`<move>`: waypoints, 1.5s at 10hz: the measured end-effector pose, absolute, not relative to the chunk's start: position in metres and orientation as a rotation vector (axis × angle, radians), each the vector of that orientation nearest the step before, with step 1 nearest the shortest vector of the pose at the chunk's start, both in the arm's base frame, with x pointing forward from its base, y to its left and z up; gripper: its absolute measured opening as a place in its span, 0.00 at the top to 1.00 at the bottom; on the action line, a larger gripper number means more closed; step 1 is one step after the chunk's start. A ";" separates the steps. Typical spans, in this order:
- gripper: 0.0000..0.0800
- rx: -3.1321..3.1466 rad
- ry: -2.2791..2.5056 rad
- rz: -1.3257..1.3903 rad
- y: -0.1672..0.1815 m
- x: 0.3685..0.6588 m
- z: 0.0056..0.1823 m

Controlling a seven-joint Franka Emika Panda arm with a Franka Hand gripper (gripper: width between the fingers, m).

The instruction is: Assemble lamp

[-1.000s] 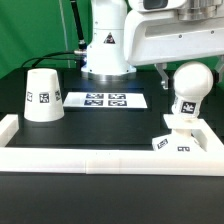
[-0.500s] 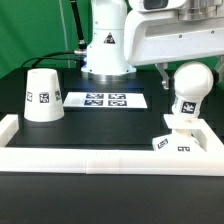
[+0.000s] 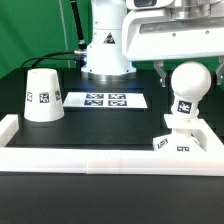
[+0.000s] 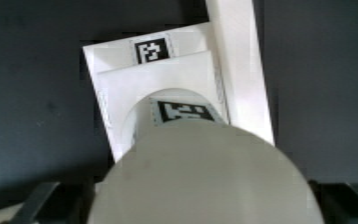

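Observation:
The round white bulb stands upright with its stem on the flat square base at the exterior view's right, by the front rail. My gripper hangs over the bulb's top, its black fingers on either side with a small gap, so it is open. In the wrist view the bulb fills the space between the fingers of my gripper, with the base beneath it. The cone shade stands alone at the exterior view's left.
The marker board lies flat between the shade and the robot's pedestal. A white raised border rail runs along the front and both sides; it also shows in the wrist view beside the base.
My gripper has stayed at the same height. The bulb, base and shade have stayed in place.

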State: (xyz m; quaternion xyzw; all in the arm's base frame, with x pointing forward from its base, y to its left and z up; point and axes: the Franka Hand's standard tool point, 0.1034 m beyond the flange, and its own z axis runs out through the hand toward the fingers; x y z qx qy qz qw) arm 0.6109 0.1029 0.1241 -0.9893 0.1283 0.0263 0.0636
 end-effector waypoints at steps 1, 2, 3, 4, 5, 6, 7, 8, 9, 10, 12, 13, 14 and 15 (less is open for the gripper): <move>0.27 -2.970 0.517 0.060 0.102 0.611 0.124; 0.27 -2.940 0.645 0.033 0.102 0.612 0.124; 0.27 -2.908 0.767 0.014 0.102 0.612 0.124; 0.27 -2.890 0.832 0.018 0.102 0.612 0.125; 0.27 -2.871 0.893 0.022 0.102 0.612 0.125; 0.27 -2.834 1.008 0.030 0.102 0.612 0.125; 0.27 -2.806 1.083 0.035 0.102 0.612 0.125; 0.27 -2.777 1.150 0.033 0.102 0.612 0.125; 0.27 -2.713 1.282 0.012 0.102 0.610 0.125; 0.27 -2.679 1.349 0.009 0.106 0.607 0.124; 0.27 -2.554 1.556 0.029 0.110 0.606 0.125; 0.27 -2.486 1.661 0.040 0.113 0.606 0.125; 0.27 -2.441 1.716 0.050 0.114 0.607 0.125; 0.27 -2.404 1.760 0.057 0.114 0.607 0.125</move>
